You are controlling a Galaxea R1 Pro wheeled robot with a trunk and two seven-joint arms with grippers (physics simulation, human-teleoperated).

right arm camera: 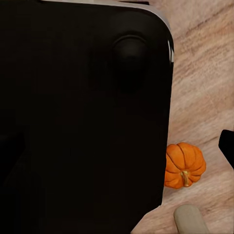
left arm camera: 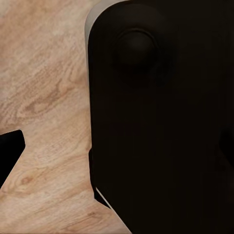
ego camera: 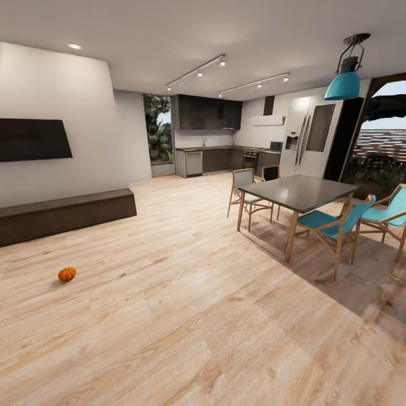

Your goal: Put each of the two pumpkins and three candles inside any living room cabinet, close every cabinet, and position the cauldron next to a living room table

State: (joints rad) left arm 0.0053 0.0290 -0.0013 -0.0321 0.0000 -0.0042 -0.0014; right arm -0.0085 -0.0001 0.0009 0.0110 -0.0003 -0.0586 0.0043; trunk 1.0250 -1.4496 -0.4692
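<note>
A small orange pumpkin (ego camera: 66, 274) lies on the wood floor at the left, a short way in front of the long low dark cabinet (ego camera: 67, 213), whose fronts look shut. In the right wrist view, a ribbed orange pumpkin (right arm camera: 184, 165) with a short stem sits on the floor beside a stubby tan-grey candle (right arm camera: 190, 219), close to the robot's dark body. I cannot tell if it is the same pumpkin. My right gripper's black fingertip (right arm camera: 228, 146) shows at that picture's edge, apart from both. My left gripper's fingertip (left arm camera: 9, 148) hangs over bare floor. The cauldron is out of view.
A dark-topped dining table (ego camera: 301, 192) with turquoise chairs (ego camera: 332, 223) stands at the right. A black TV (ego camera: 31, 139) hangs above the cabinet. A kitchen (ego camera: 214, 158) lies at the back. Open wood floor (ego camera: 186, 316) stretches ahead.
</note>
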